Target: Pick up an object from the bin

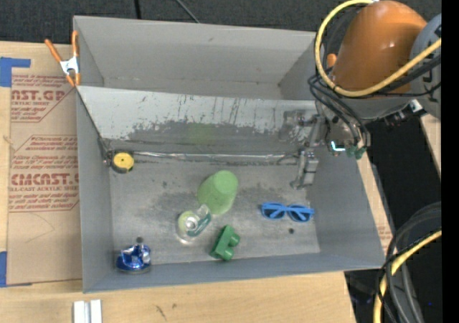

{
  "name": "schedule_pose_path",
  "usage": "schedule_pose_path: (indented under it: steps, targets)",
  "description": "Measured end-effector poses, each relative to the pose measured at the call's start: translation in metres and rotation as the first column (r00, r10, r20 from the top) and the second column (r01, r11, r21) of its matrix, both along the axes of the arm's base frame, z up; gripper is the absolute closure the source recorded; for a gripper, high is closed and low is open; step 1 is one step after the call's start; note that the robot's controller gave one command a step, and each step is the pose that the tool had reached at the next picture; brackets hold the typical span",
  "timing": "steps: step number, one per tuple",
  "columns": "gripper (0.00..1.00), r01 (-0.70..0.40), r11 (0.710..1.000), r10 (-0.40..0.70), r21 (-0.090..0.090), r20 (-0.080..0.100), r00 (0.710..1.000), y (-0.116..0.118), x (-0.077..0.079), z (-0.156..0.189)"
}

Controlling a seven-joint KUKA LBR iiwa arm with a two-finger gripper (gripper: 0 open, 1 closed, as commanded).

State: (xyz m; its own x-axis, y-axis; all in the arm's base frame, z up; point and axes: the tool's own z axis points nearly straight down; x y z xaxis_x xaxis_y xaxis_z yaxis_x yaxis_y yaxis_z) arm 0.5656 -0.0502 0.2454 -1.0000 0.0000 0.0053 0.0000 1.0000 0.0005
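If lowering the gripper [307, 171] at 3 o'clock, opening impossible to tell, may scrape the bin wall [341, 199] or shove the blue sunglasses [287, 212].

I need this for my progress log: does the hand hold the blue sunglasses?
No, the blue sunglasses lie flat on the bin floor, apart from the hand, which is nearer the back wall.

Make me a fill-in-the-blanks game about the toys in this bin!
The sunglasses near the gripper are ____.
The small round thing by the left wall of the bin is ____.
The block beside the clear thing is ____.
Missing words: blue, yellow, green.
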Motion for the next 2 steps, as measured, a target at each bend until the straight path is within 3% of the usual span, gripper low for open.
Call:
schedule_pose_path:
  steps: [1,2]
  targets:
    - [0.0,0.02,1.0,-0.02,-0.001,-0.001,1.0,-0.041,-0.021,-0.096]
    - [0.0,-0.094,0.996,0.094,0.001,0.0,0.996,-0.065,-0.034,-0.179]
